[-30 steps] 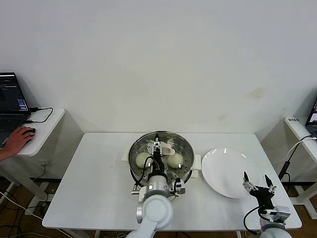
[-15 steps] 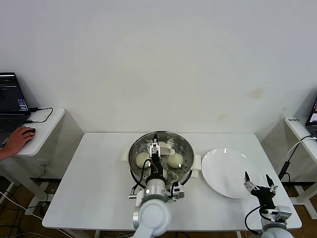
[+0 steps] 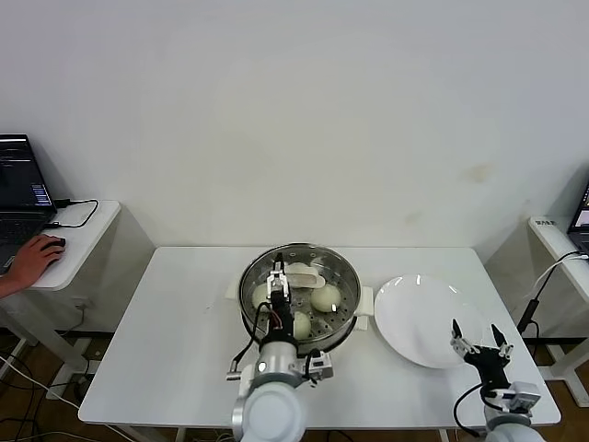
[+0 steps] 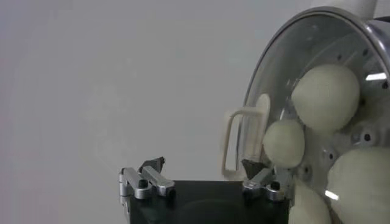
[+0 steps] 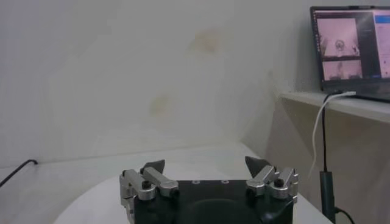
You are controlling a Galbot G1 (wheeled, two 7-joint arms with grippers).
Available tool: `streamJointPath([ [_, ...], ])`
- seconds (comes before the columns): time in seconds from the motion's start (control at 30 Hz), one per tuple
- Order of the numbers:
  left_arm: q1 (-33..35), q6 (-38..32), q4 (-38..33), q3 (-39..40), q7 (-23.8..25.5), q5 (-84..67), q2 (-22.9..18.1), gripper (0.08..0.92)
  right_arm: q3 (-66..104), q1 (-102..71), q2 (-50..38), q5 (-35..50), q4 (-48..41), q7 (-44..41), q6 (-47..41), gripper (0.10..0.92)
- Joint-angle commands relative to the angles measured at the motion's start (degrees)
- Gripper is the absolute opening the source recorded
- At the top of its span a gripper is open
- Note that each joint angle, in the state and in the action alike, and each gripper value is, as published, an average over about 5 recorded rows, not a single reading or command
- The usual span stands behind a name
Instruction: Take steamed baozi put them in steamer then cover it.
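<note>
1. One white table (image 3: 175, 322) carries one steamer (image 3: 342, 276) and one round white plate (image 3: 414, 318), side by side.
2. The steamer holds four baozi (image 4: 325, 97) on its perforated tray, as the left wrist view shows.
3. The cover (image 3: 300, 250) is clear glass with a cream handle (image 3: 304, 271) on top; it sits on the steamer.
4. The left gripper (image 3: 280, 282) is over the steamer, its jaws wide and holding nothing.
5. The right gripper (image 3: 477, 339) waits near the plate's near edge, wide and empty.
6. No readable writing is seen.
</note>
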Motion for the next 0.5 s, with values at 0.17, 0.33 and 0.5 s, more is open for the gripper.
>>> streamJointPath([
  [0.17,11.1,-3.4,-13.1,-10.2,-8.3,-11.0,6.4,0.823,-2.6,-0.8,-0.4,-1.0,2.1,-0.8,-1.9,0.823],
  [0.33,14.4,-6.2,-16.8,-17.9,-14.9,-21.7,7.4,0.823,-3.6,-0.6,-0.7,-1.4,3.1,-0.7,-2.0,0.823],
  [0.5,16.3,-20.0,-12.0,-28.9,-26.7,-40.2,7.5,0.823,-5.2,-1.8,-1.8,-1.8,3.9,-0.1,-1.3,0.823],
])
